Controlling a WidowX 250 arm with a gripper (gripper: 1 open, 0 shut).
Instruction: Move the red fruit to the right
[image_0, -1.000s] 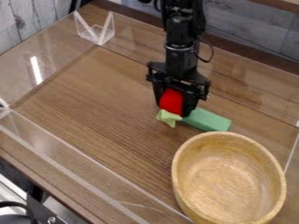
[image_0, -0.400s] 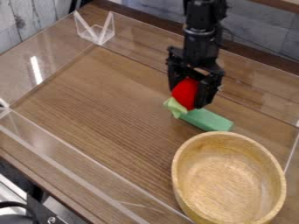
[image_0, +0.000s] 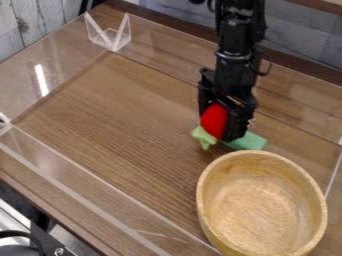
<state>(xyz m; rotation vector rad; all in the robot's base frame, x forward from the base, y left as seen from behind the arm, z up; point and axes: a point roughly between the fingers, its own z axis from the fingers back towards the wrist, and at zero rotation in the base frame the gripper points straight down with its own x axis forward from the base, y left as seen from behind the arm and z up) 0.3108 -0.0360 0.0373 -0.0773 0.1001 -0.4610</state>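
Holding the glossy red strawberry-like toy with its light-green leafy cap, I keep my black gripper closed. The flat green rectangular block lies just beside it.

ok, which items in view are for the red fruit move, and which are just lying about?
In the job:
- red strawberry-like toy with its light-green leafy cap
- gripper, holding the toy

Lying about:
- wooden bowl
- flat green block
- clear plastic stand
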